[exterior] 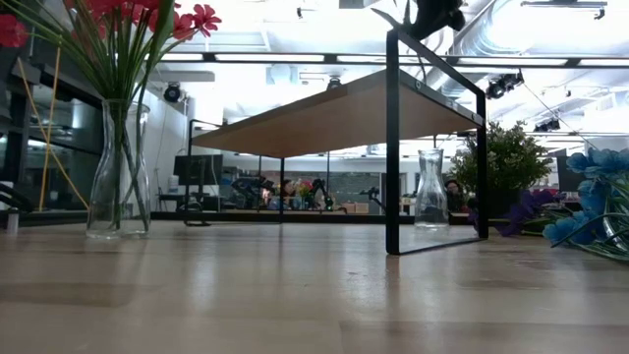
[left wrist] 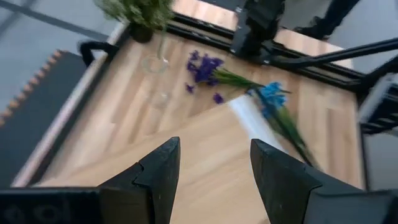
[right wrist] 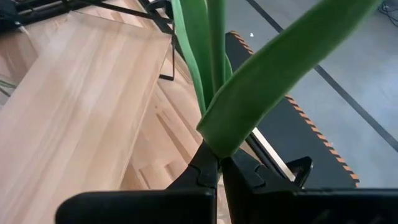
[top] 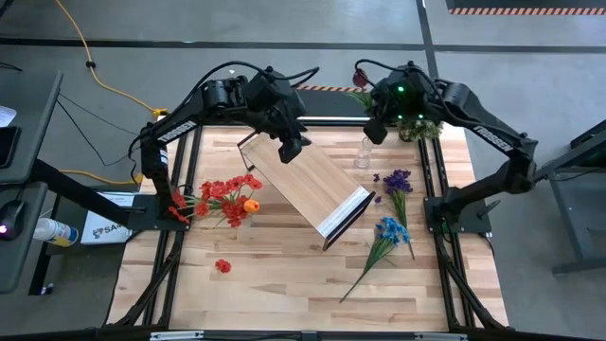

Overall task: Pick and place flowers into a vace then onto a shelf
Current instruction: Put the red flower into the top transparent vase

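My right gripper [right wrist: 219,163] is shut on a long green-stemmed flower [right wrist: 249,93] with a dark red bloom [top: 360,78]. It hovers over the table's far right part [top: 375,133], near an empty glass vase [top: 364,153]. My left gripper [left wrist: 214,168] stands open with nothing between its fingers. It is above the far left end of the shelf [top: 303,185], which stands on the table on its black frame. Red and orange flowers [top: 222,197] stand in a second vase [exterior: 118,167] at the left. Purple flowers [top: 398,182] and blue flowers [top: 390,232] lie on the table at the right. My right gripper pinches the flower's green stem and leaves [right wrist: 214,146] between its two fingertips. The fingers slant downward, and the stem and a broad leaf run on past them. The flower is lifted clear of the table, its bloom out beyond the table's far edge.
A bushy pale-green potted plant [top: 423,128] stands at the far right corner, close behind my right arm. A loose red bloom [top: 222,266] lies near the front left. A black mat [top: 322,90] with a striped edge lies beyond the far edge. Bare wood shows at the table's front.
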### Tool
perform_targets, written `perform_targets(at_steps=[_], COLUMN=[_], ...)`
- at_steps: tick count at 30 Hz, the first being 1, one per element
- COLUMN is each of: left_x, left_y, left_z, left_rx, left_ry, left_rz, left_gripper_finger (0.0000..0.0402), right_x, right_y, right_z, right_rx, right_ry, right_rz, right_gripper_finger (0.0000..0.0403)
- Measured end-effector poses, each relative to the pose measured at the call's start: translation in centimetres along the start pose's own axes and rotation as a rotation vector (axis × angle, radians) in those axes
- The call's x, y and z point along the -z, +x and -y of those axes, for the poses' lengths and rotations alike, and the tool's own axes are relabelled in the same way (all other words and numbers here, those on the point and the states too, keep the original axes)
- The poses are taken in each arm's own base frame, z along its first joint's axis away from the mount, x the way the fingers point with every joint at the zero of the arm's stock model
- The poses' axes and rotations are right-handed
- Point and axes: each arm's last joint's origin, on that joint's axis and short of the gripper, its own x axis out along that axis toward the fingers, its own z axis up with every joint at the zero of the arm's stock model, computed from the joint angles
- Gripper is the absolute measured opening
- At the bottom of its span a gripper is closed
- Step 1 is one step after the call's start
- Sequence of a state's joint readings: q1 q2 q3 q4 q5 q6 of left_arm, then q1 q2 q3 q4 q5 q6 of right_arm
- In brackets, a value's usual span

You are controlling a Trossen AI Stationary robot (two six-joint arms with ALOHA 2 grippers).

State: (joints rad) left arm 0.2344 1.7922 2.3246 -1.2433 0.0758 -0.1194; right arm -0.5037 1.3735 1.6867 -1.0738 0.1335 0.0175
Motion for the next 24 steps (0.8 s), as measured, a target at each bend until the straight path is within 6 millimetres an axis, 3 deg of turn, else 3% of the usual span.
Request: perform_targets(at_steps=[8,13,24], left_x=[0.6,1.1,1.2], left_y=[-1.5,-2.5,-2.6], left_z=[-0.2,-0.3,-0.4], left_rx=[-0.074,-0.101,-0.145], left_ry=[0.043,0.06,0.065], left_rz=[-0.018,-0.048,-0.056], left_gripper_finger=[0.023,0.023,0.023], right_x=[-0.8,-0.2,0.2], right_y=[1.6,1.3,0.0], right_z=[-0.2,0.0,0.4], right_rx=[0.009,0.033,0.063], right_ry=[-0.03,-0.03,0.009], right_rz=[0.018,-0.03,-0.022], right_gripper_finger=[0.0,0.0,0.0])
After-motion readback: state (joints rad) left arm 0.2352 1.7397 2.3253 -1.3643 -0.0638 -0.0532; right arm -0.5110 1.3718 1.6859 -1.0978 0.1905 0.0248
